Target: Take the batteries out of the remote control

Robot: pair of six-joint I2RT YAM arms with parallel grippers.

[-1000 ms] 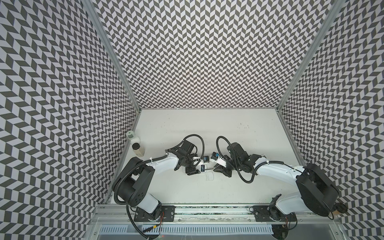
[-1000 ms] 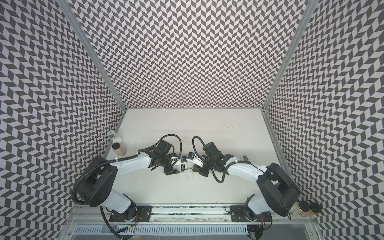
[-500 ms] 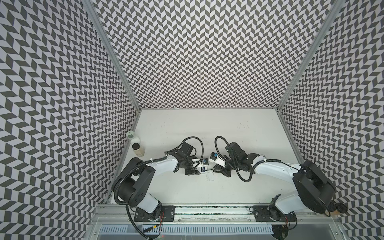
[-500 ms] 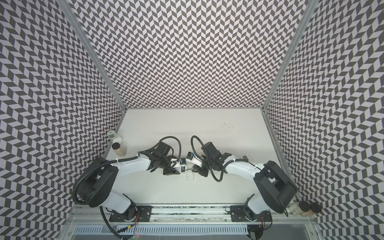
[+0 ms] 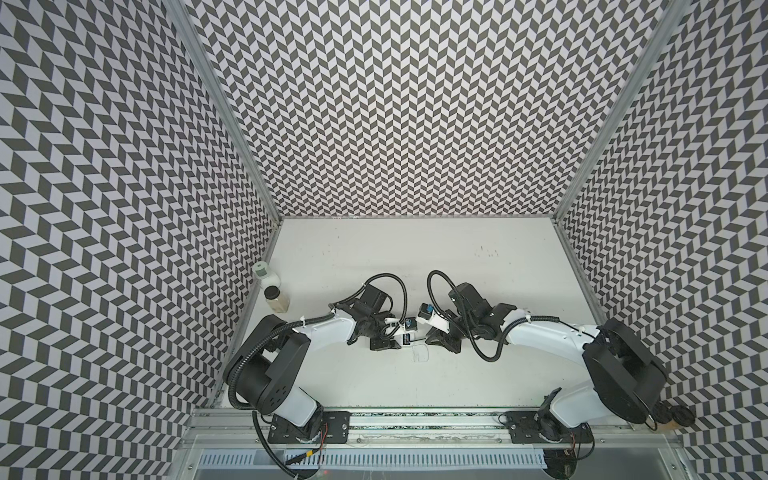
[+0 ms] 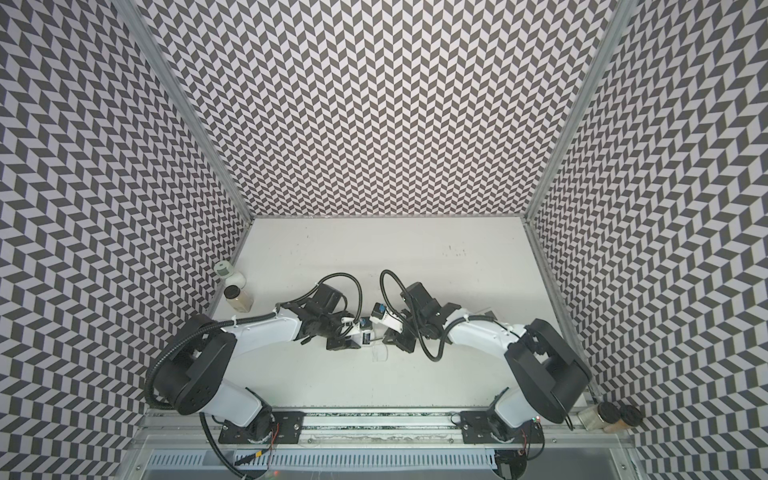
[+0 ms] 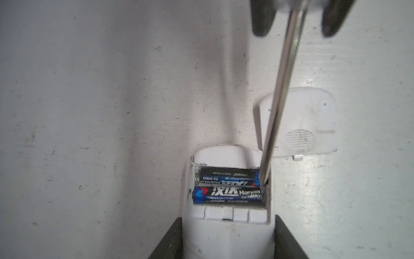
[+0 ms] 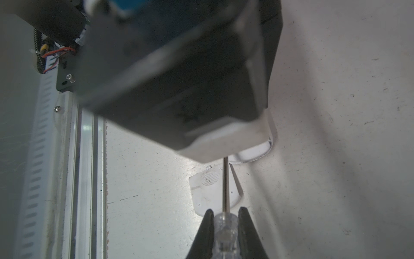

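Black batteries point(image 7: 226, 194), both sitting side by side in the open bay of the white remote point(image 7: 226, 237), just past the tips of the left jaws, which are clamped on the remote body. Right jaws are pinching the clear-handled screwdriver point(image 8: 225, 233), tip poking in at one battery's end.

I log remote control point(image 7: 226, 235): white, rear face up, its end compartment uncovered | batteries point(image 7: 227, 187): two slim black cylinders with blue-and-white labels, lying side by side, touching, both seated crosswise in that compartment | clear to me only from left wrist view
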